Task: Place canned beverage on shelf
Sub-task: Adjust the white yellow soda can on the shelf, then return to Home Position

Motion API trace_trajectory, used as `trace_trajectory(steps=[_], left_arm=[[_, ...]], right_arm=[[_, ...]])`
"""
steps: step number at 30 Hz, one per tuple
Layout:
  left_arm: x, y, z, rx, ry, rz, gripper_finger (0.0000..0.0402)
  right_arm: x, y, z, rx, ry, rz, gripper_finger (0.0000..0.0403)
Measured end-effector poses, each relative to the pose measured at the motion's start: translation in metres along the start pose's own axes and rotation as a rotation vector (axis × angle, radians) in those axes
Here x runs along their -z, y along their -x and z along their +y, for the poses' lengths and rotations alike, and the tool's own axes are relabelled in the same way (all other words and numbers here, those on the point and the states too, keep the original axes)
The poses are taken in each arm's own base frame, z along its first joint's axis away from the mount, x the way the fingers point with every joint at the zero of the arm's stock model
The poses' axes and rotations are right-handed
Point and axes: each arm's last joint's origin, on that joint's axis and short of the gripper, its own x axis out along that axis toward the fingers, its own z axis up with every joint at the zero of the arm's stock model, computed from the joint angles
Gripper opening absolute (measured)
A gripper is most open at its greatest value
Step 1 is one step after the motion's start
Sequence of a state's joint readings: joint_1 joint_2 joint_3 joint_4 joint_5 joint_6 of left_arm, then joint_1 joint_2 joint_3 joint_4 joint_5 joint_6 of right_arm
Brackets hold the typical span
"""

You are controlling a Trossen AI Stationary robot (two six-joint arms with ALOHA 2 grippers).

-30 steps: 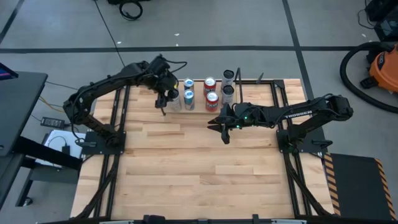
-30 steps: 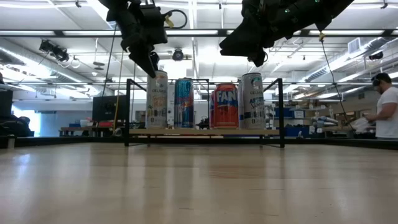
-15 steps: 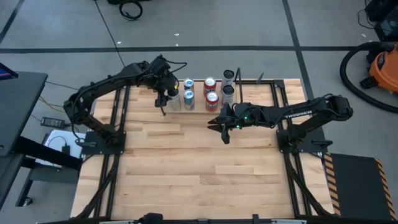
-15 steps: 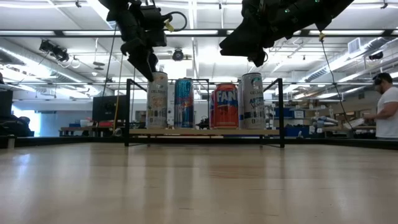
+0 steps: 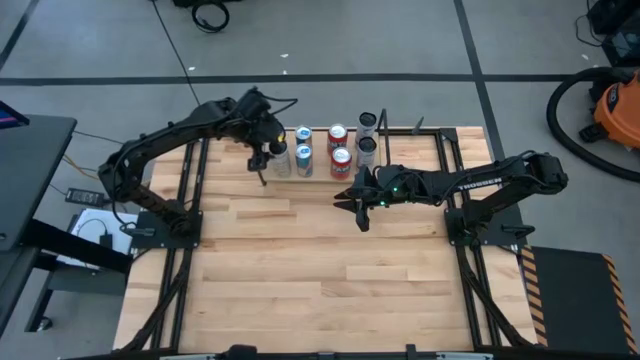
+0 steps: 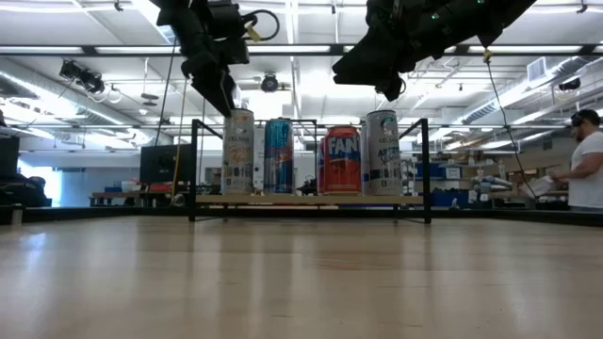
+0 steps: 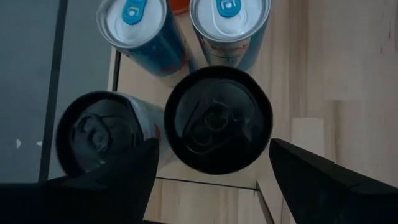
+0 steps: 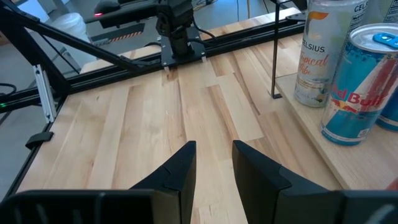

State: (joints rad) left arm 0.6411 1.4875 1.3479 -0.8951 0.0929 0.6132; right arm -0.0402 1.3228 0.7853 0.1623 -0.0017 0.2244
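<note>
**Worktop.** A light-wood table [image 5: 300, 270] carries the shelf [image 6: 311, 200] at the middle of its far edge. The shelf is a low board between thin black uprights.

**Shelf contents.** 8 cans stand upright on the board, in 4 columns of 2.
- The front row, from the shelf's left end, reads: pale Celsius can [image 6: 237, 151], blue can [image 6: 278, 155], red can [image 6: 342, 160], grey-white can [image 6: 382, 151].
- The Celsius can occupies the front spot at the left end of the shelf. It stands just beside the blue can.
- A second dark-topped can [image 7: 102, 134] stands directly behind it.

**Left arm.** The left gripper [image 6: 224, 99] hangs just above the top of the Celsius can.
- In the left wrist view the dark lid is centred between the 2 fingers [image 7: 118, 180].
- The fingers stand apart, 1 on each side. They are not clamped on the can.

**Right arm.** The right gripper [image 5: 357, 205] is raised over the table, just in front of the shelf near the red cans.
- In the right wrist view its fingers [image 8: 177, 168] are a narrow gap apart.
- Nothing lies between them.

**Surroundings.** A person [image 6: 589, 160] stands in the room beyond the table's right side.
</note>
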Motion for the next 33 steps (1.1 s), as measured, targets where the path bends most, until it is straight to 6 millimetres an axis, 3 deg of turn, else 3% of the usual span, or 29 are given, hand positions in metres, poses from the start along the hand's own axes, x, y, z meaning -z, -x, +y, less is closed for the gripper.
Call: trace_trajectory(steps=[9,14,22,28,33], left_arm=[[0.002,0.022,-0.004,-0.035,0.055,-0.047,0.0313],[0.005,0.043,-0.008,-0.059,0.11,-0.089,0.0313],[0.019,0.093,-0.024,-0.101,0.249,-0.189,0.0313],[0.037,0.143,-0.049,-0.14,0.229,-0.325,0.0313],[0.063,0.19,-0.075,-0.133,0.212,-0.518,0.0313]], right_arm=[[-0.004,0.001,0.001,-0.008,-0.015,-0.032,0.0113],[-0.017,0.021,0.005,-0.077,-0.001,-0.089,0.0113],[-0.042,0.094,0.016,-0.261,0.005,-0.214,0.0113],[-0.05,0.15,0.026,-0.34,0.134,-0.356,0.0113],[-0.045,0.195,0.027,-0.352,0.262,-0.462,0.0113]])
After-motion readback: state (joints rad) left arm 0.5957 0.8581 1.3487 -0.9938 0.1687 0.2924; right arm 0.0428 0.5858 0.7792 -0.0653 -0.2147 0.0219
